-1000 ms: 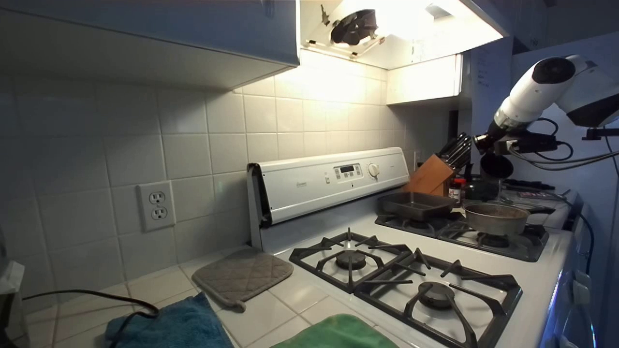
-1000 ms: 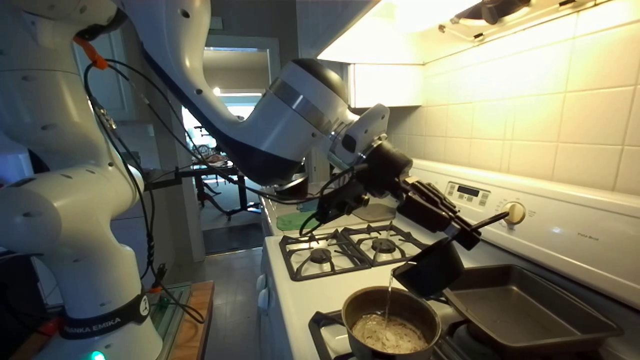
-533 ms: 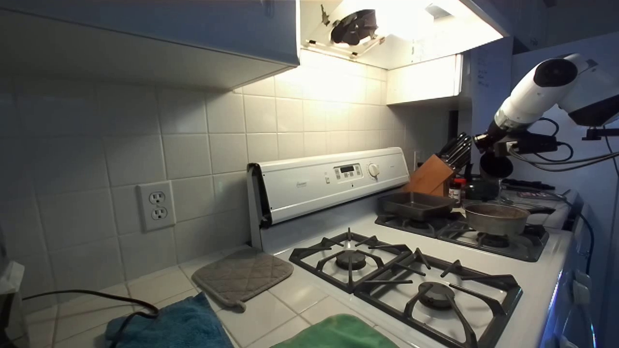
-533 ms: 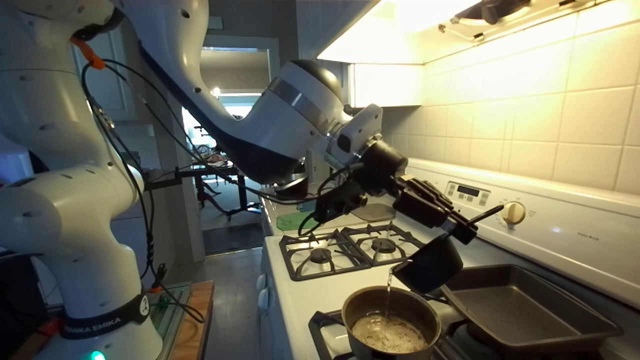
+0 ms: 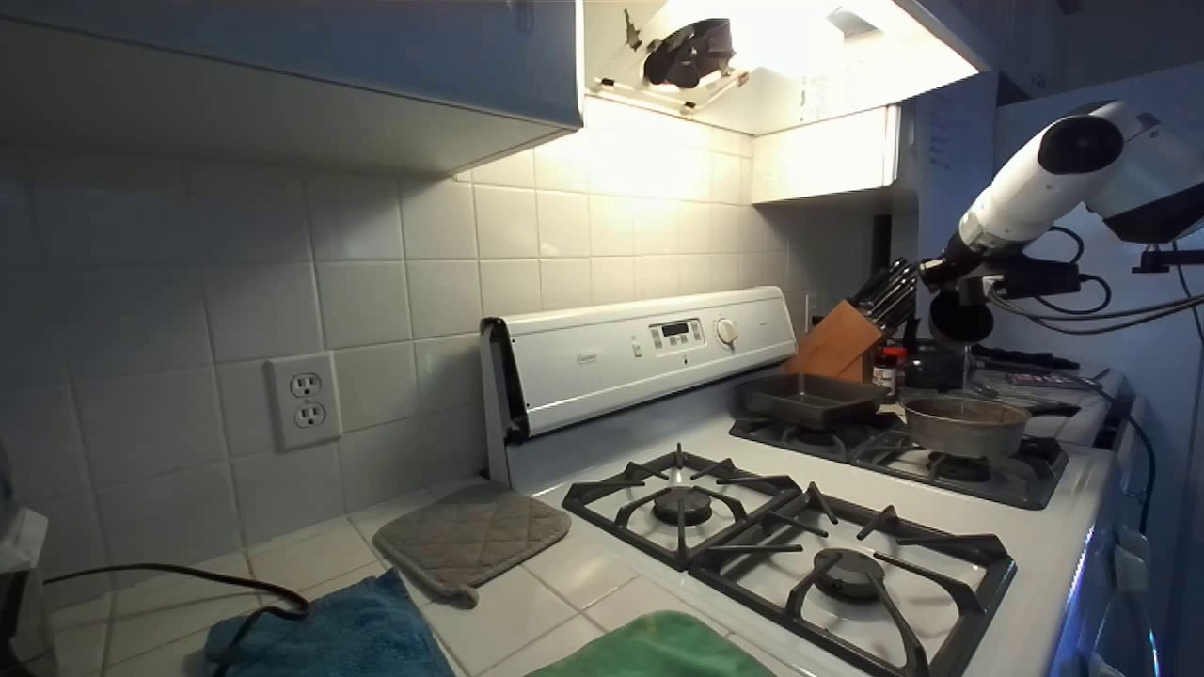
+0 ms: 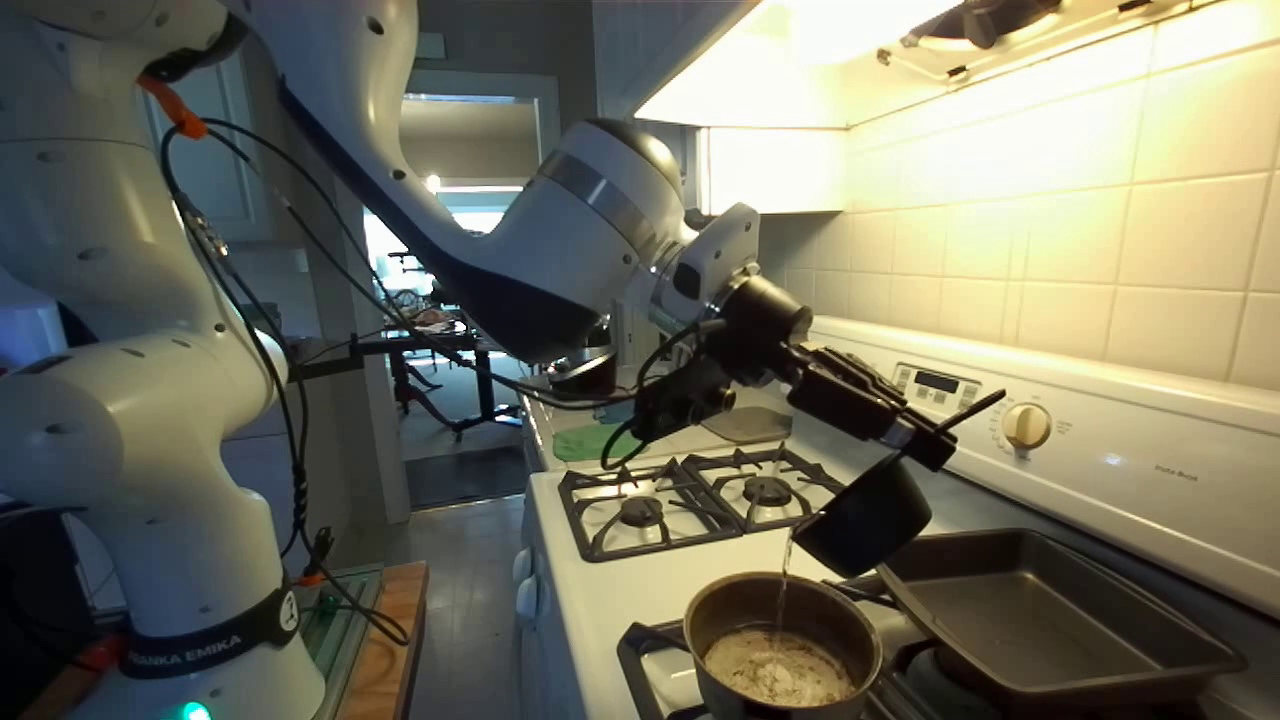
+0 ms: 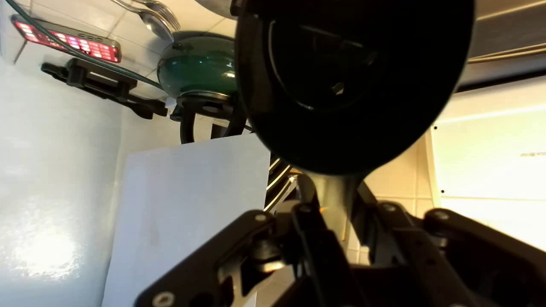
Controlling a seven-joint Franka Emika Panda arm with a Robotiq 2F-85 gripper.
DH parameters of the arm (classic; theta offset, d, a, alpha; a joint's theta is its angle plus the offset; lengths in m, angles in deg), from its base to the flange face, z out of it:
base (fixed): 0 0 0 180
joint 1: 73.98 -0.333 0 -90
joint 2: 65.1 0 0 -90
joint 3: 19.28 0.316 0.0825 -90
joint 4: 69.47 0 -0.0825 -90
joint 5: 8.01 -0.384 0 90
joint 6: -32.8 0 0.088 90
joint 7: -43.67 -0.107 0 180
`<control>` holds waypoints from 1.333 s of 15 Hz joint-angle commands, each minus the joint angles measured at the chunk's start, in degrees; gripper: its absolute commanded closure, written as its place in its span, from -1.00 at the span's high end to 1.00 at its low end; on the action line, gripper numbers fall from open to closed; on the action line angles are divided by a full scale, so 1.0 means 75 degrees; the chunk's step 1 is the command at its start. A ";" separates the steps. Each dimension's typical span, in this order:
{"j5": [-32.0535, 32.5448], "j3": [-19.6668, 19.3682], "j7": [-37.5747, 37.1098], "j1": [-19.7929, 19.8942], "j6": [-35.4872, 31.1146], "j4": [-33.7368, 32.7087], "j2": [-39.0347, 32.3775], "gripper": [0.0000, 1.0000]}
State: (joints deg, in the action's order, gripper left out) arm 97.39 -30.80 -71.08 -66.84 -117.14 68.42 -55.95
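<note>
Claw is clamped on the slim straight handle of a black cup: round, smooth, deep-walled. Cup hangs tilted above the pot, apart from it; thin transparent stream drops from its lip into the pot. Pot: dull grey metal, round, steep sides, brown staining inside; pale mottled contents, rippled where the stream hits. Beside it, baking pan: dark metal, rectangular, rounded corners, soft sheen.

Surface: glossy white stovetop, angular black burner grates; pot and baking pan both sit on grates. Sloped white backguard with cream dial. Adjacent tabletop is pale square tile carrying quilted grey-brown pot holder, fuzzy blue towel, green cloth.

Room: kitchen. Glossy tile wall, bright and warm under the range hood, dim farther off. Slanted wooden knife block, dark-handled knives. Wrist view also gets a rounded glossy green vessel with shiny metal cutlery next to it. Doorway opens onto a brighter room.
</note>
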 commanded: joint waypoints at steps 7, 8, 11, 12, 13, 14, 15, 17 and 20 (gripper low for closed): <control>0.1028 0.0262 -0.0817 -0.0043 0.0516 0.0304 0.0339 -0.88; 0.1090 0.0283 -0.0862 -0.0043 0.0557 0.0312 0.0342 -0.88; 0.1290 0.0276 -0.1028 -0.0124 0.0710 0.0375 0.0398 -0.88; 0.1340 0.0278 -0.1067 -0.0142 0.0762 0.0408 0.0420 -0.88; 0.1417 0.0280 -0.1126 -0.0169 0.0827 0.0444 0.0444 -0.88; 0.1472 0.0277 -0.1171 -0.0190 0.0868 0.0484 0.0476 -0.88; 0.1502 0.0278 -0.1203 -0.0211 0.0910 0.0529 0.0511 -0.88; 0.1564 0.0276 -0.1260 -0.0244 0.0975 0.0578 0.0562 -0.88; 0.1706 0.0281 -0.1384 -0.0310 0.1134 0.0669 0.0646 -0.88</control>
State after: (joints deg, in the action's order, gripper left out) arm 107.42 -28.90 -78.66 -68.39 -110.90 71.18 -53.74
